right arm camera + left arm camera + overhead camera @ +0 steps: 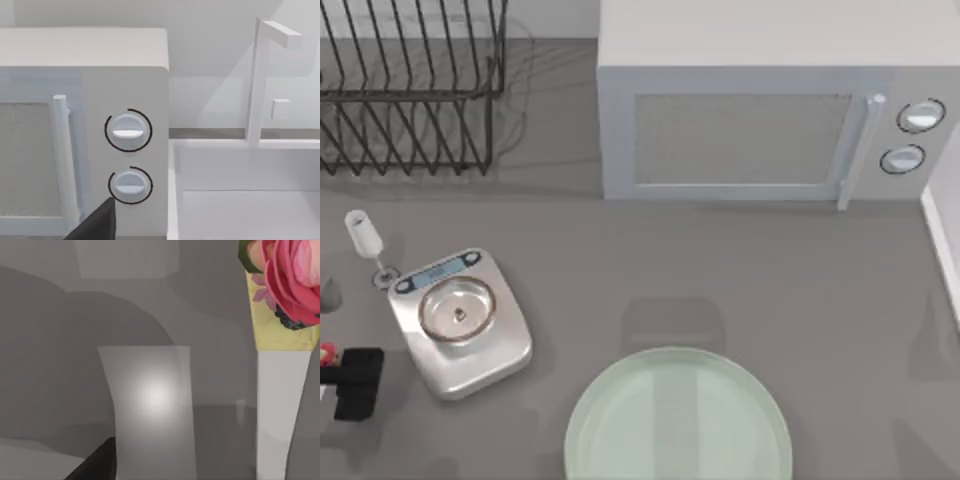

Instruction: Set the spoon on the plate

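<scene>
The plate (678, 420) lies at the near edge of the table, about midway along it, flat and bare. To its left stands a silver kitchen scale (460, 320), turned at an angle, with a small round pan on top and its display at the far side. The left arm (355, 380) is parked at the table's left edge, just beside the scale's near-left corner. A dark tip of the left gripper (97, 465) shows in the left wrist view, before a pale vase (152, 410) and a pink flower (292, 277). I cannot tell how its jaws stand.

The spoon (362, 235) lies near the left edge, just beyond the scale's far-left corner, handle pointing away and bowl toward that corner. The scale sits between it and the plate, and nothing holds it.

Along the far edge stand a black wire dish rack (415, 90) at the left and a white microwave (760, 110) at the right. The right wrist view shows a dark tip of the right gripper (100, 222) facing the microwave's two dials, with a white sink (240, 200) beside it. Its jaws cannot be told either.
</scene>
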